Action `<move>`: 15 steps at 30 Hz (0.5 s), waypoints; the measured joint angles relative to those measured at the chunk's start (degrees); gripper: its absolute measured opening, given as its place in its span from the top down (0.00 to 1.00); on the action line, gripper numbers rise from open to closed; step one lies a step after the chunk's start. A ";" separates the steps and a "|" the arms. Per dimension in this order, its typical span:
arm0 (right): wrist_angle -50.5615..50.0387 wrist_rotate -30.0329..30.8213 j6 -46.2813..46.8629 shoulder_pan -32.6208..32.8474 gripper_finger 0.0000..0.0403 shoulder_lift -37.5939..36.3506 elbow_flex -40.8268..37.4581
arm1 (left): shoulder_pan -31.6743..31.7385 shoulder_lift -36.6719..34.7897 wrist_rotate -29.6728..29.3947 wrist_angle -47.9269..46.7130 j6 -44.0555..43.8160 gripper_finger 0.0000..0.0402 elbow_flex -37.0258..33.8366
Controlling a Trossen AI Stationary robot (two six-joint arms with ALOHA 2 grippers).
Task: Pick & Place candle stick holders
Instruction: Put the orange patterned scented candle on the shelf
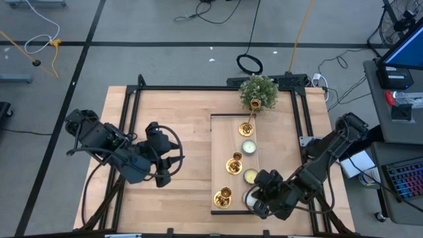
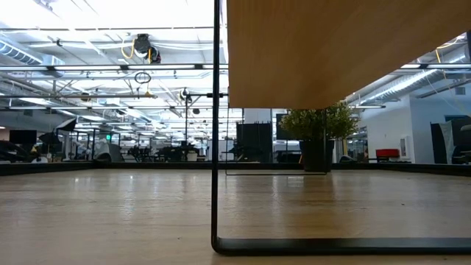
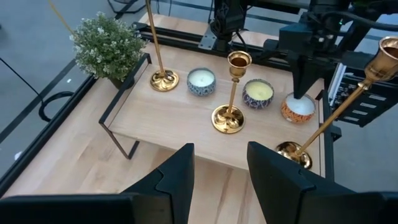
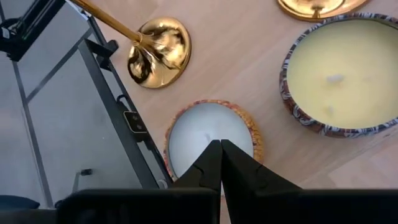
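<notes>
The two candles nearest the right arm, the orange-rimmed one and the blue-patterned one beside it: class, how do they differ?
The orange-rimmed candle holds white wax; the blue-patterned candle holds pale yellow wax. The orange-rimmed candle sits directly under the shut right end effector; the blue-patterned candle lies clear of it. Both are low round tins on the raised wooden shelf.

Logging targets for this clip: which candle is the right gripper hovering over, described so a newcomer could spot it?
Start at the raised wooden shelf in the table's right half. Three candles line its right side; take the one farthest from the potted plant, the orange-rimmed candle under the shut right gripper. Its neighbours are blue-patterned.
</notes>
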 joint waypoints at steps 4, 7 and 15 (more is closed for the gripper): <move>0.32 1.84 -0.23 -0.01 1.00 0.00 0.00 | 0.04 0.00 -0.26 -0.04 0.04 0.62 0.00; 0.51 2.25 -1.14 -0.43 1.00 0.00 0.00 | 0.16 0.00 -0.36 -0.06 0.20 0.62 0.00; 1.32 4.15 -3.97 -1.86 1.00 0.00 0.04 | 0.45 0.00 -0.34 -0.54 0.13 0.62 0.00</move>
